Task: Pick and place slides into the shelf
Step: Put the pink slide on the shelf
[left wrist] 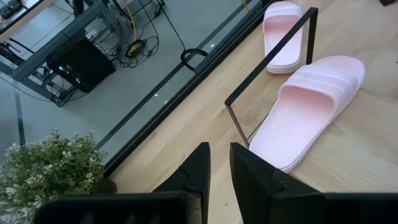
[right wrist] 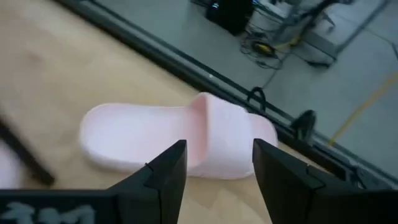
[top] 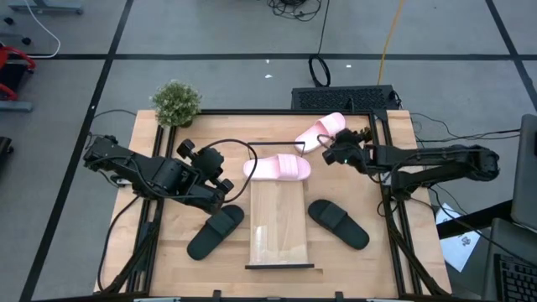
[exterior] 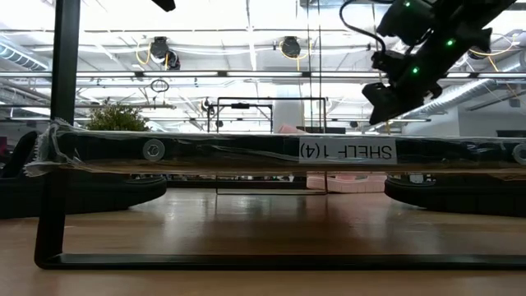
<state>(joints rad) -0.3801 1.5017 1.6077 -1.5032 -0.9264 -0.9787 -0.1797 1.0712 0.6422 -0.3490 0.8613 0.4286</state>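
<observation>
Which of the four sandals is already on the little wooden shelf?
Only one pale pink slide, lying crosswise on the shelf at its far end. The other pink slide lies on the table beyond, and both black slides flank the shelf.

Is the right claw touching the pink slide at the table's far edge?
Apart. The right wrist view shows the right claw open above the pink slide, its fingers off it, with the slide lying flat on the table.

The wooden table (top: 176, 252) carries the shelf (top: 281, 231), a plant (top: 175, 102), two black slides and one pink slide (top: 321, 131).
</observation>
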